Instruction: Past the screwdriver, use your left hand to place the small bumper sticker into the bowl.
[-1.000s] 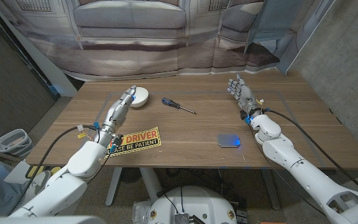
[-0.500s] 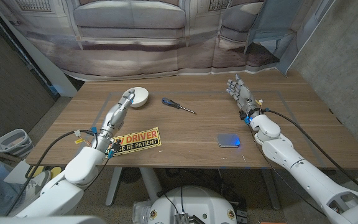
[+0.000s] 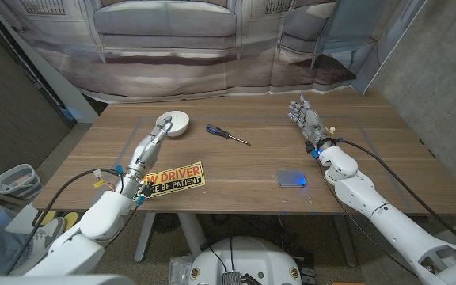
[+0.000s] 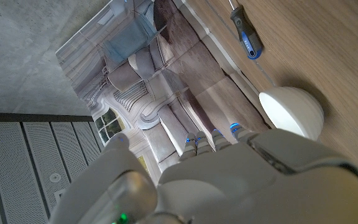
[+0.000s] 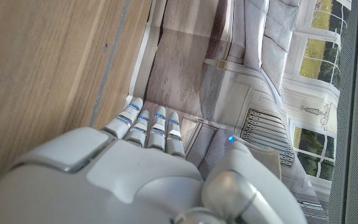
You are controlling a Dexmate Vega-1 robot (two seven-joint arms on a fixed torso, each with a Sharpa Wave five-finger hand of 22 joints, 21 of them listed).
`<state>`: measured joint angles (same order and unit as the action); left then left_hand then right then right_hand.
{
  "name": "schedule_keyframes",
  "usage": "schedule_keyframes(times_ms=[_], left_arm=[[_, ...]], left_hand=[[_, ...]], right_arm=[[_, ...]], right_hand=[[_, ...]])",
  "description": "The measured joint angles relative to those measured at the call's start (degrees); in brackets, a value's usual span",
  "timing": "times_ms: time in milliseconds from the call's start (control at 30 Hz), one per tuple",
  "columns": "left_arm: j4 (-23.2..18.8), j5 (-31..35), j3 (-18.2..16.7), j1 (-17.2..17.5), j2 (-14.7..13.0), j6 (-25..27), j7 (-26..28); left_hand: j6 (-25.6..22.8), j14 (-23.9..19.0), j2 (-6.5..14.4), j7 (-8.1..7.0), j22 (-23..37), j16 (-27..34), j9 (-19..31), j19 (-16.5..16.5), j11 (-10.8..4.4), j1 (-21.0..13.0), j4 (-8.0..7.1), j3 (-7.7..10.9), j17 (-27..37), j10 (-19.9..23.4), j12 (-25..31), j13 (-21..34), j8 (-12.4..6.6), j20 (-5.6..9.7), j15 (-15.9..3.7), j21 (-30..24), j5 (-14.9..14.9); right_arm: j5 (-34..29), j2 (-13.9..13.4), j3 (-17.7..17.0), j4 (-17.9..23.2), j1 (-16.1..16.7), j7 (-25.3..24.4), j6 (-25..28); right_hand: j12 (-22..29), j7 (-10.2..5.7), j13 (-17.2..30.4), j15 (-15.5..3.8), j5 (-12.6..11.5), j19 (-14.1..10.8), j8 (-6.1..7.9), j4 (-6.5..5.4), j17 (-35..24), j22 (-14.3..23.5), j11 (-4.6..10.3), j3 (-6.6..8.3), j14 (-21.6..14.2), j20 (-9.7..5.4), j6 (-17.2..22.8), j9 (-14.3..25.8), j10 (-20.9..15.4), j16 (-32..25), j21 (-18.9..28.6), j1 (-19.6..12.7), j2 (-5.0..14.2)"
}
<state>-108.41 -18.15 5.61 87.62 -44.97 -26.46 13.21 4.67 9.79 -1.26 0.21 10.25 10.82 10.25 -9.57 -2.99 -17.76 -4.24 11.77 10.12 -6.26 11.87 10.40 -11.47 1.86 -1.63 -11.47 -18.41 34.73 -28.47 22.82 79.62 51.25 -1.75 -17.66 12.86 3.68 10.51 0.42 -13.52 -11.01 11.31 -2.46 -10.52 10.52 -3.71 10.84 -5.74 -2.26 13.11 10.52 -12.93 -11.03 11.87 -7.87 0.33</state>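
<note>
A white bowl [image 3: 176, 124] stands at the table's far left, with a blue-handled screwdriver [image 3: 226, 133] to its right. The yellow and black bumper sticker [image 3: 174, 179] lies flat near the front edge, its left end under my left forearm. My left hand [image 3: 153, 139] stretches toward the bowl with straight fingers whose tips are well above the rim, and it holds nothing. The left wrist view shows that hand [image 4: 241, 180] before the bowl [image 4: 291, 112] and the screwdriver [image 4: 246, 38]. My right hand [image 3: 306, 119] stands at the far right with its fingers spread, holding nothing.
A small blue rounded case [image 3: 290, 180] lies on the wooden table [image 3: 236, 162] at the front right. A grey bin [image 3: 16, 180] sits on the floor off the table's left side. A printed backdrop hangs behind the table.
My left arm has barely moved, the fingertips staying high by the bowl's rim. The sticker, screwdriver and right hand have not moved.
</note>
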Motion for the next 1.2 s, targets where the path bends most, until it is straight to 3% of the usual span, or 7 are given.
schedule_keyframes(times_ms=[800, 1200], left_arm=[[-2.1, 5.1, -2.1, 4.0, 1.6, -1.6, 2.7], [-5.6, 12.2, -3.6, 6.6, 2.7, 4.0, 7.5]], left_hand=[[-0.8, -0.3, -0.2, 0.19, 0.0, 0.0, 0.0, 0.0, 0.32, -1.2, 0.47, 0.01, 0.0, 0.5, 0.0, 0.0, 0.00, 0.00, 0.29, 0.0, 0.2], [-1.1, -0.3, 0.1, -0.11, 0.0, 0.0, 0.0, 0.0, 0.11, -1.4, 0.82, 0.00, 0.0, 0.7, 0.0, 0.0, 0.00, 0.00, 0.29, 0.0, 0.2]], right_arm=[[0.4, 0.4, -0.2, -0.5, 0.2, 0.6, -0.7], [0.5, 0.4, 0.0, -0.9, -0.3, 1.1, -0.7]], right_hand=[[0.0, -0.31, 0.0, 0.00, 0.0, 0.0, 0.00, 0.00, 0.0, 0.0, 0.03, 0.00, -0.6, 0.00, 0.3, 0.0, -0.4, 0.0, 0.0, -0.1, 0.09], [0.0, -0.31, 0.0, 0.00, 0.0, 0.0, 0.00, 0.00, 0.0, 0.0, 0.24, 0.00, -0.6, 0.00, 0.3, 0.0, -0.6, 0.0, 0.0, -0.2, 0.22]])
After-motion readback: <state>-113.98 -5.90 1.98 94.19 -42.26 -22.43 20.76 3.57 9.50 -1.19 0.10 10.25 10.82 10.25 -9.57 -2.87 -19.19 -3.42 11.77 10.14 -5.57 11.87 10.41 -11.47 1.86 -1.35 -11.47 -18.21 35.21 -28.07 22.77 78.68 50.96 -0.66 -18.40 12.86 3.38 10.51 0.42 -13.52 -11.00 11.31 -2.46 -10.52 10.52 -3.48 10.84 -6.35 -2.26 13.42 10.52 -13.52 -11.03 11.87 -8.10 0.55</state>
